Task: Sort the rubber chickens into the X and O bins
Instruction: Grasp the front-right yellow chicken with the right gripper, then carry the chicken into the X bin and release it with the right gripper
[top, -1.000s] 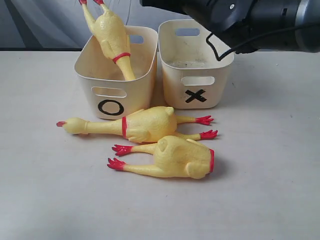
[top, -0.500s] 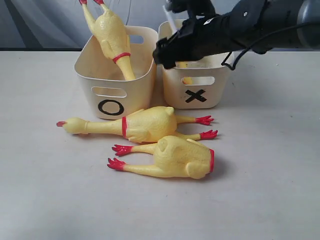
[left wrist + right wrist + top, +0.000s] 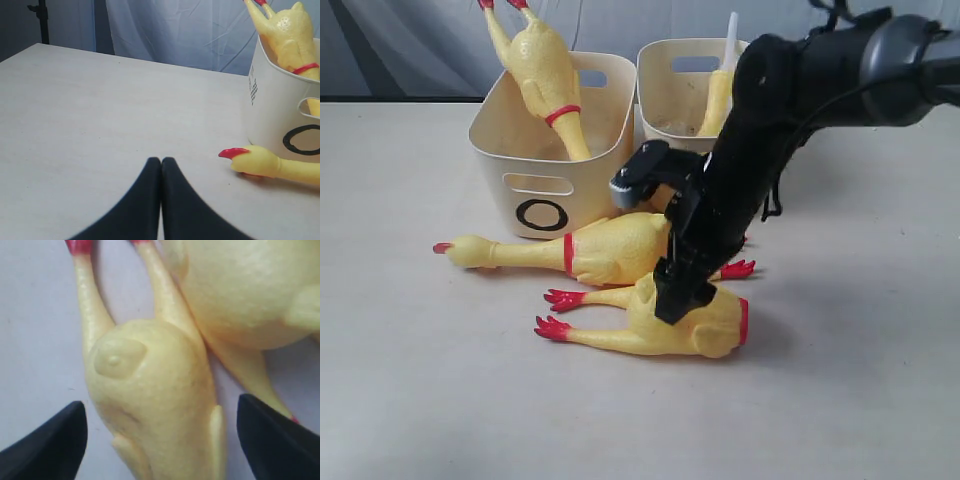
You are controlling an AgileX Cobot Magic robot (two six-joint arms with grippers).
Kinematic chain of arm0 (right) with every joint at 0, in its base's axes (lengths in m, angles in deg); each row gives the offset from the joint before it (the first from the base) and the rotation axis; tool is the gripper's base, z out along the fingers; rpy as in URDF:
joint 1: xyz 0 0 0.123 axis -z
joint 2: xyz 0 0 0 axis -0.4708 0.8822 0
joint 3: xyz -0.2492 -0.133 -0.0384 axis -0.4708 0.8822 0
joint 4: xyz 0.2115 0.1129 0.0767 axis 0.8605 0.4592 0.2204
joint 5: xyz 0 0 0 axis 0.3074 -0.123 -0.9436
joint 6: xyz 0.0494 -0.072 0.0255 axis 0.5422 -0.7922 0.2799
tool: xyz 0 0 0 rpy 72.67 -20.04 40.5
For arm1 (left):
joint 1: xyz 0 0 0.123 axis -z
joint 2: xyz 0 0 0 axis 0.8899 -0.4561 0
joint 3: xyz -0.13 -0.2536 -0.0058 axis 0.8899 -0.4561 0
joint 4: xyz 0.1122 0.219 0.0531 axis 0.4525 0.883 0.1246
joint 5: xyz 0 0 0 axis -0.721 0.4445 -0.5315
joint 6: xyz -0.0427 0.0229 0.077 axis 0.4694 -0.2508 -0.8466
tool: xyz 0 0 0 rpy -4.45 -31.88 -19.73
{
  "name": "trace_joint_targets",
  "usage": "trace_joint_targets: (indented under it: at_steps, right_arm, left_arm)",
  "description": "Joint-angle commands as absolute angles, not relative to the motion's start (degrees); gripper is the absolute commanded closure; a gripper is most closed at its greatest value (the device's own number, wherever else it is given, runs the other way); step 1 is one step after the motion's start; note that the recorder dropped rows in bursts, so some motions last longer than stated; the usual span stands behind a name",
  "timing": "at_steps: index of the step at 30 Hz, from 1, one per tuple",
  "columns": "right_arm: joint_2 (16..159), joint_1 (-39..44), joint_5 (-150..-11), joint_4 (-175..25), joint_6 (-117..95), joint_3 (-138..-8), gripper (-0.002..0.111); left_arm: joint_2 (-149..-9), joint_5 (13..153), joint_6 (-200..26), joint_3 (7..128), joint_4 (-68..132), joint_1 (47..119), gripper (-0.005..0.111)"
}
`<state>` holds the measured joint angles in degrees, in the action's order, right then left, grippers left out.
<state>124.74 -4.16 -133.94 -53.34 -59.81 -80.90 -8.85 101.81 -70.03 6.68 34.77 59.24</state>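
The headless chicken body (image 3: 705,325) lies at the front of the table, red feet to the left. My right gripper (image 3: 678,298) hangs open right over it; in the right wrist view its fingers (image 3: 55,440) flank the body (image 3: 155,395) without touching. A whole chicken (image 3: 610,250) lies just behind, touching it. A second whole chicken (image 3: 542,70) stands head down in the O bin (image 3: 550,150). A yellow head-neck piece (image 3: 717,100) leans inside the X bin (image 3: 660,50), whose mark my arm hides. My left gripper (image 3: 161,162) is shut and empty over bare table.
In the left wrist view the lying chicken's head (image 3: 255,161) rests beside the O bin (image 3: 280,115). The two bins stand side by side at the back. A grey curtain hangs behind the table.
My right arm swung from above the X bin down to the headless body. The head-neck piece now shows in the X bin, which looked empty a second ago.
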Motion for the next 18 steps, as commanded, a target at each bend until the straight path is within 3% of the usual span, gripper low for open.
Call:
trace_joint_targets:
  at_steps: [1,3,4,11,14,18]
  right_arm:
    - [130.9,-7.5,-138.9,-53.0,-60.7,-79.3,0.04]
    - [132.9,-10.2,-150.5,-56.6,-62.0,-80.1,0.095]
    - [131.8,-12.0,-150.5,-59.2,-55.7,-80.5,0.105]
    - [114.5,-14.8,-150.5,-34.1,-64.0,-86.9,0.109]
    - [108.6,-13.9,-149.9,-34.8,-72.8,-93.0,0.109]
    - [104.9,-11.1,-115.4,-43.1,-72.1,-93.0,0.109]
  left_arm:
    - [-8.9,101.5,-70.0,6.8,34.8,59.5,0.107]
    - [-8.9,101.5,-70.0,6.8,34.8,59.5,0.107]
    - [-8.9,101.5,-70.0,6.8,34.8,59.5,0.107]
    - [-8.9,101.5,-70.0,6.8,34.8,59.5,0.107]
    - [-8.9,101.5,-70.0,6.8,34.8,59.5,0.107]
    - [-8.9,101.5,-70.0,6.8,34.8,59.5,0.107]
